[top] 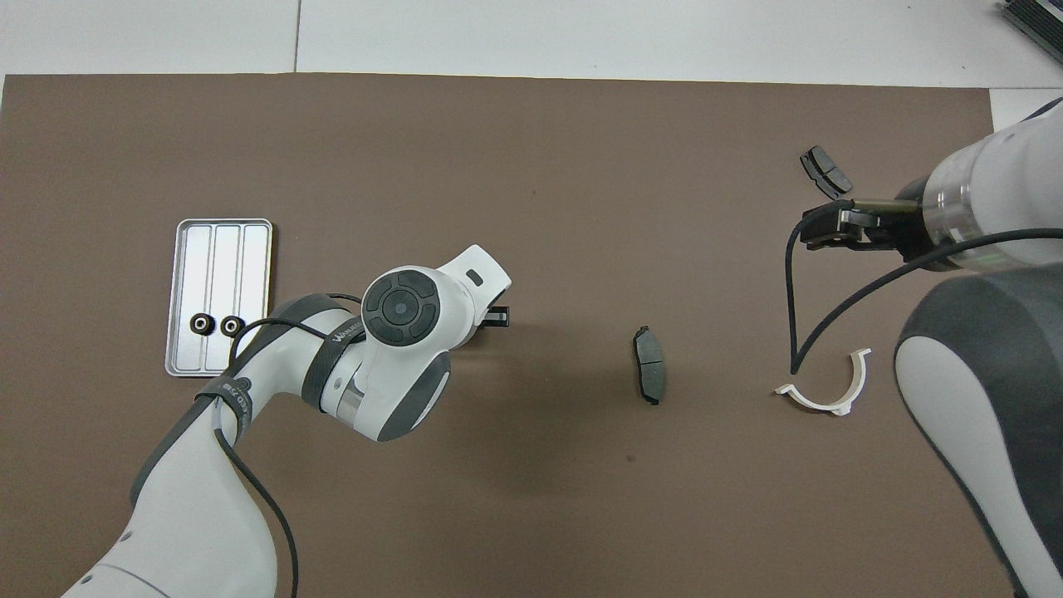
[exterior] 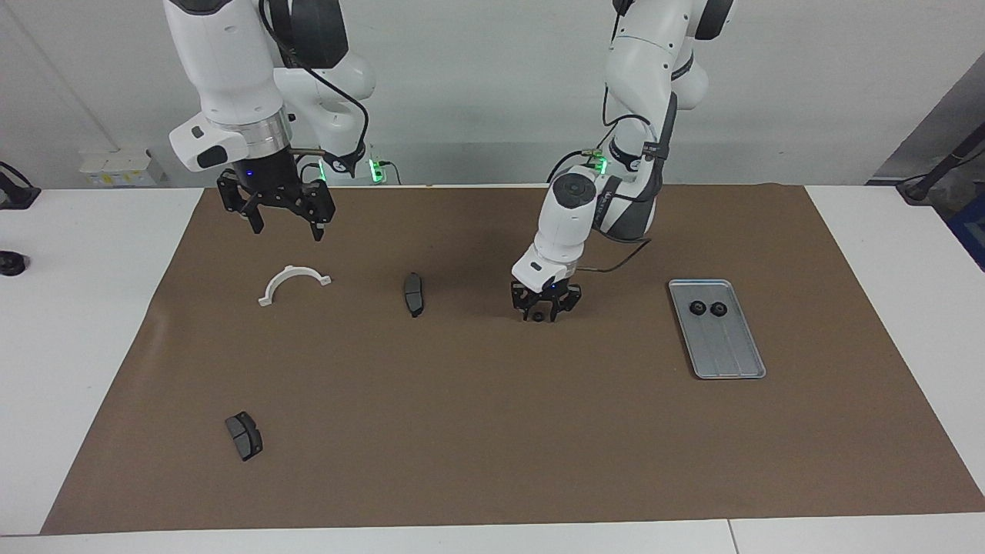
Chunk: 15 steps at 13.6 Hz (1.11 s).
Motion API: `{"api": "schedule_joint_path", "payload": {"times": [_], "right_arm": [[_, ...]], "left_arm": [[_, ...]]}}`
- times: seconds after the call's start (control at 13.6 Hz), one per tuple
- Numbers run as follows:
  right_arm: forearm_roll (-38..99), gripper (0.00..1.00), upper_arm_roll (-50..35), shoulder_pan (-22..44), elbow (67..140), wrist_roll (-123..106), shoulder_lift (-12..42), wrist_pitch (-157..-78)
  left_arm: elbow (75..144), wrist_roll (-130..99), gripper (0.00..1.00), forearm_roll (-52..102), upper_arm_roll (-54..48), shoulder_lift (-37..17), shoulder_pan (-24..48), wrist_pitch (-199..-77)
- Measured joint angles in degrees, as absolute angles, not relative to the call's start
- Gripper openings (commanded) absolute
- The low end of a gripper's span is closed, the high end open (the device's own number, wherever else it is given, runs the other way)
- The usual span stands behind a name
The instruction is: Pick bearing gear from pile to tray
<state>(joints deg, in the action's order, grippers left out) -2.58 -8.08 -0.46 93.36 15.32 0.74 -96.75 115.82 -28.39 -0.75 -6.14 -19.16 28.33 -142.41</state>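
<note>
A tiny black gear (exterior: pixel 538 315) lies on the brown mat near the middle of the table. My left gripper (exterior: pixel 543 311) is down at the mat, open, with its fingers on either side of that gear. In the overhead view the left wrist hides the gear. The silver tray (exterior: pixel 723 354) lies toward the left arm's end and holds two black gears (exterior: pixel 698 308) (exterior: pixel 718 309). The tray (top: pixel 217 249) and its gears (top: pixel 201 324) also show in the overhead view. My right gripper (exterior: pixel 283 223) is open and empty, raised over the mat above the white half-ring bracket (exterior: pixel 295 282).
One dark brake pad (exterior: pixel 414 293) lies between the bracket and the left gripper. A second brake pad (exterior: pixel 244 435) lies farther from the robots, toward the right arm's end. The brown mat (exterior: pixel 492 431) covers most of the white table.
</note>
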Motion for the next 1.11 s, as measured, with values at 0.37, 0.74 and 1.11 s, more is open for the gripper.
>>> {"api": "schedule_joint_path", "payload": {"times": [0.37,0.74,1.11], "right_arm": [[-1.2,1.0,-7.1,-0.5,94.0,12.9,0.7,-96.0],[-1.1,1.0,-6.7,-0.5,94.2,11.2,0.6,-94.8],[-1.1,1.0,-6.6,-1.7,94.6,8.4,0.4,-92.9]], "left_arm": [[116.0,-28.3,0.17,-1.0,-5.9,-19.2,28.5,-142.2],[114.8,-28.2,0.07,-1.0,-5.3,-19.2,28.2,-140.4],[108.0,-22.3,0.03,-2.1,-4.2,-19.0,17.3,-133.6]]}}
